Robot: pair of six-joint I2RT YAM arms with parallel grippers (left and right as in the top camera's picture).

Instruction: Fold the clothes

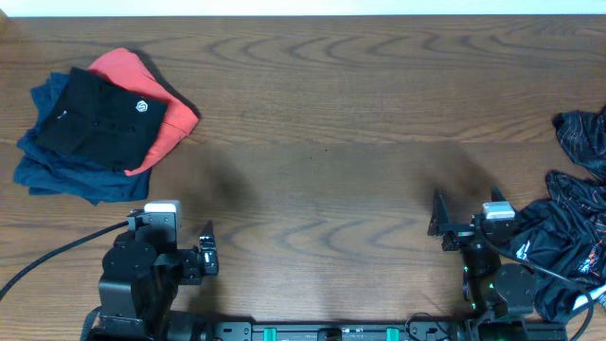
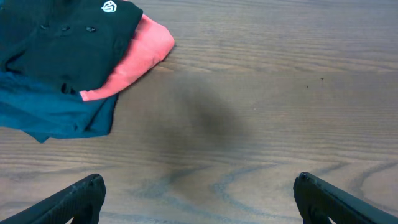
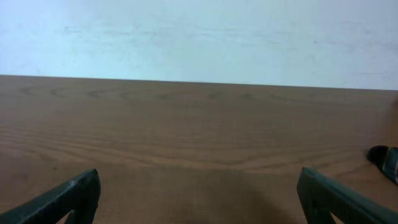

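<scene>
A stack of folded clothes lies at the table's far left: a black garment (image 1: 102,116) on top of a red one (image 1: 169,121) and a dark blue one (image 1: 66,170). The left wrist view shows the same stack, black (image 2: 56,43), red (image 2: 140,56), blue (image 2: 56,115). A crumpled pile of dark patterned clothes (image 1: 568,237) lies at the right edge. My left gripper (image 1: 207,248) (image 2: 199,196) is open and empty near the front edge. My right gripper (image 1: 438,220) (image 3: 199,193) is open and empty, left of the crumpled pile.
The wooden table (image 1: 322,142) stretches between the two piles. A black cable (image 1: 57,254) runs from the left arm's wrist toward the front left. A dark scrap of cloth (image 3: 385,158) shows at the right edge of the right wrist view.
</scene>
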